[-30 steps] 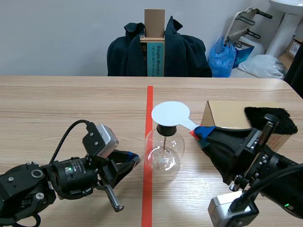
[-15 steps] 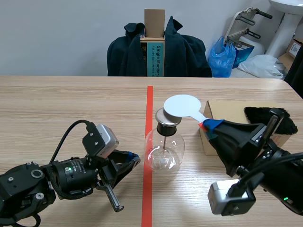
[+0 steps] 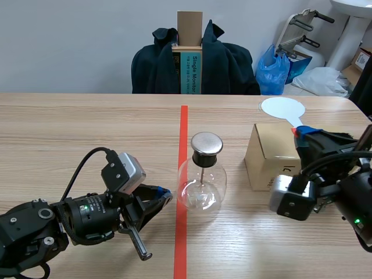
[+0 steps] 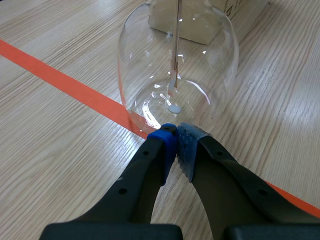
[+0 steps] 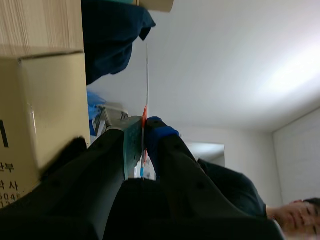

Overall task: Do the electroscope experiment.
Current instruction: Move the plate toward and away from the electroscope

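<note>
Right tool (image 3: 300,131) on white paddle (image 3: 282,108), well apart from flask (image 3: 201,187)

The flask (image 3: 201,189) is clear, glossy glass under a smooth, shiny metal cap (image 3: 207,142), the disc (image 3: 282,108) a smooth matt white sheet, the box (image 3: 264,163) plain matt cardboard, the table (image 3: 87,128) matt grained wood, the pads (image 4: 186,150) soft and dotted.

"Single Monitor" printed down the teal box (image 3: 193,72) at the back, cardboard box (image 3: 267,160) print only partly legible
</note>
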Robot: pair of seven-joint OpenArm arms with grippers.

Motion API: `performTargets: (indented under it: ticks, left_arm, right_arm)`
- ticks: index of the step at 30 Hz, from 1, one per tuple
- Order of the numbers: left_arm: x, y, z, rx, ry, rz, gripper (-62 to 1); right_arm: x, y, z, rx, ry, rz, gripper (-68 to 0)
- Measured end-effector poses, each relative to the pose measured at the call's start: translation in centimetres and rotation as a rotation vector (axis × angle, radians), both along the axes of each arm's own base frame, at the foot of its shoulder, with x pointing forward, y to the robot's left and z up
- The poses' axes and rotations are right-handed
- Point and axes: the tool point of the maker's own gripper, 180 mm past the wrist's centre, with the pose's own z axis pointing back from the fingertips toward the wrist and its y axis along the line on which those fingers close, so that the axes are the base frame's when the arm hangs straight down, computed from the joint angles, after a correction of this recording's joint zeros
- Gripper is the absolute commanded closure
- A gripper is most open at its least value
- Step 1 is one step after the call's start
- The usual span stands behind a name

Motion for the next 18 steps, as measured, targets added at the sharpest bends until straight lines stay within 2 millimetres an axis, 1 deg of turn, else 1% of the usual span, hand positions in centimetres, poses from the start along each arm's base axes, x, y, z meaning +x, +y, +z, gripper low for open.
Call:
performTargets:
  ticks: [3, 7, 13, 18]
  left_arm:
    - [0.0, 0.0, 0.0, 0.0, 0.0, 0.0, -1.5]
    - [0.0, 0.0, 0.0, 0.0, 0.0, 0.0, -1.5]
    - [0.0, 0.0, 0.0, -0.001, 0.0, 0.0, -1.5]
    - [0.0, 0.0, 0.0, -0.001, 0.0, 0.0, -1.5]
  right_arm:
    - [0.1, -0.4, 0.0, 0.0, -0.002, -0.026, -0.8]
    - [0.1, -0.3, 0.0, 0.0, -0.001, -0.015, -0.8]
    - [-0.8, 2.0, -0.2, -0.002, 0.009, 0.121, -0.8]
    - [-2.1, 4.3, -0.3, -0.005, 0.019, 0.265, -0.8]
